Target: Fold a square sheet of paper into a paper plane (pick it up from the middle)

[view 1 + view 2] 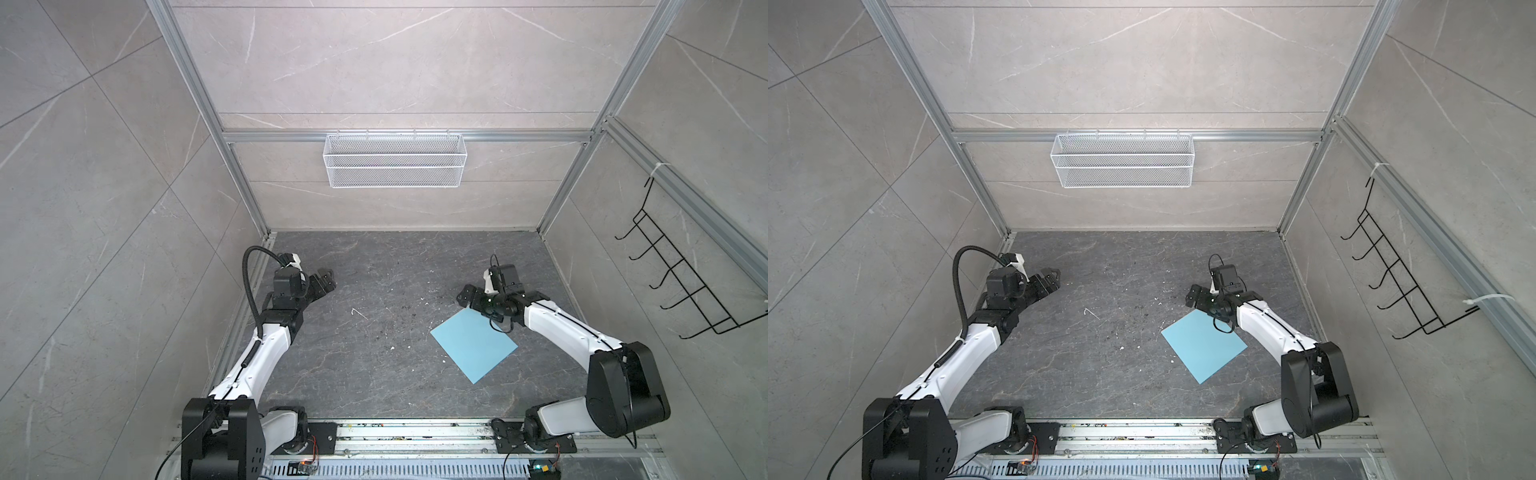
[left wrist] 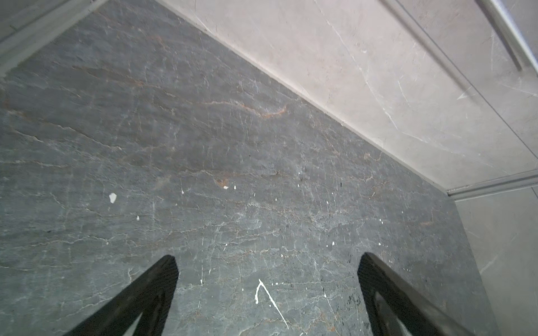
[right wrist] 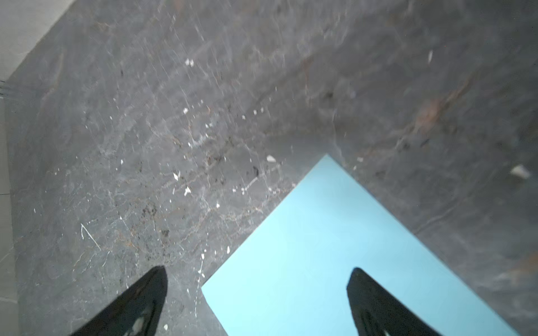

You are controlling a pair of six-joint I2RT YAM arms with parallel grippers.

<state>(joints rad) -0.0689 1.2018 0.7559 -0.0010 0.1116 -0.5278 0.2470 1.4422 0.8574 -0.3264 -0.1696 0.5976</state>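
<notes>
From bases on the near rail (image 1: 415,432), both arms are reaching forward and bending inward, each wrist pointing toward the middle of the dark surface (image 1: 374,374). The square sheet of paper (image 1: 473,347) is lying flat and unfolded on the right half of the surface, turned corner-on like a diamond. The right end effector (image 1: 464,300) is hanging just past the sheet's far corner with its jaws standing wide apart. In the right wrist view, one fingertip (image 3: 366,291) is showing over the blue paper and the other over bare surface. The left end effector (image 1: 328,279) is hovering well apart on the left, jaws likewise spread, holding nothing. A white wire basket (image 1: 395,160) is hanging on the back wall.
</notes>
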